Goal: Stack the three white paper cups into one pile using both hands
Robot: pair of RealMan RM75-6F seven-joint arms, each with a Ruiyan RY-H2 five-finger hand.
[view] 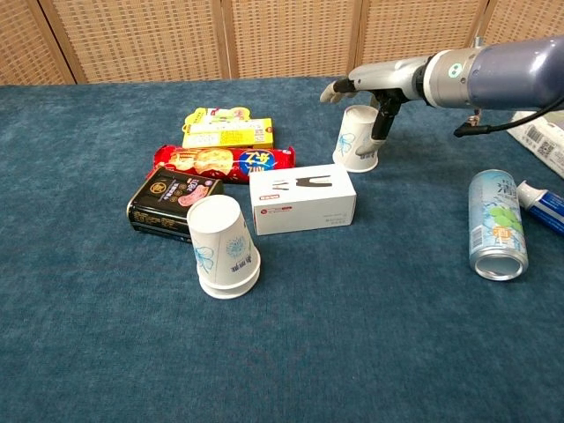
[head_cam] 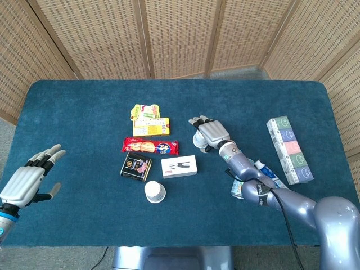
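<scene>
One white paper cup point(view: 356, 141) stands upside down behind the white box. My right hand point(view: 381, 82) is spread over its top, fingers reaching past it to the left and the thumb hanging down against its right side; I cannot see a grip on it. In the head view the right hand point(head_cam: 209, 132) covers most of that cup point(head_cam: 197, 142). Two more white cups point(view: 223, 246) are nested upside down near the table's front, seen from above as one pile point(head_cam: 154, 191). My left hand point(head_cam: 25, 181) hovers open at the far left edge, holding nothing.
Between the cups lies a white box point(view: 302, 198); to its left are a black tin point(view: 172, 203), a red biscuit pack point(view: 225, 159) and a yellow box point(view: 227, 128). A drink can point(view: 498, 225) and a tube point(view: 542, 201) lie under my right arm; a long carton point(head_cam: 289, 149) is further right.
</scene>
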